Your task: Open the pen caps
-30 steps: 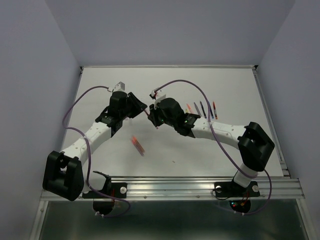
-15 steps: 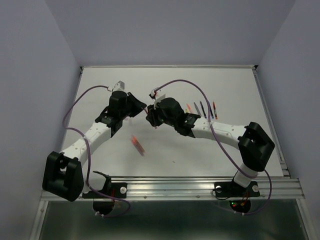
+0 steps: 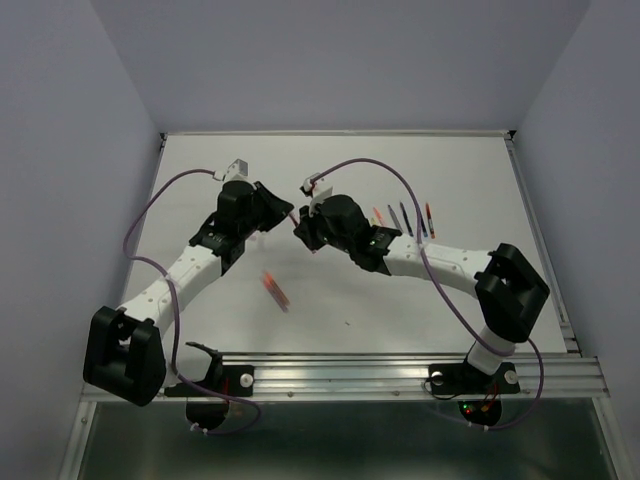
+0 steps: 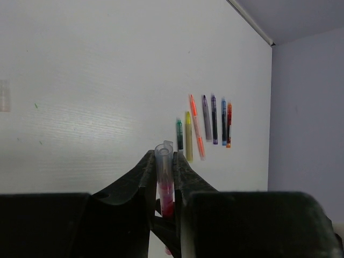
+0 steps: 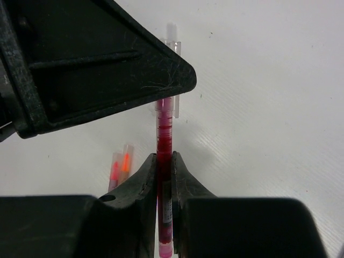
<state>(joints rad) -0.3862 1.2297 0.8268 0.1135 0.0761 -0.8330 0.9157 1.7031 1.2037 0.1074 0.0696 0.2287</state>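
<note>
A red pen (image 5: 164,134) is held between both grippers above the table. My right gripper (image 5: 164,157) is shut on the pen's red barrel. My left gripper (image 4: 164,156) is shut on the pen's clear cap (image 4: 164,161), and the red tip shows inside the cap. In the top view the left gripper (image 3: 278,212) and the right gripper (image 3: 303,228) face each other closely at mid table. In the right wrist view the cap's clear end (image 5: 172,40) sticks out past the left gripper's black finger (image 5: 107,64).
A row of several capped pens (image 4: 207,121) (green, yellow, orange, grey, dark blue) lies on the white table to the right, also in the top view (image 3: 405,220). Two pink and orange pieces (image 3: 275,288) lie nearer the arms. A clear cap (image 4: 4,95) lies at the left.
Both grippers shifted slightly while the left one closed on the red pen and the right one stayed shut on it. The pens on the table have not moved.
</note>
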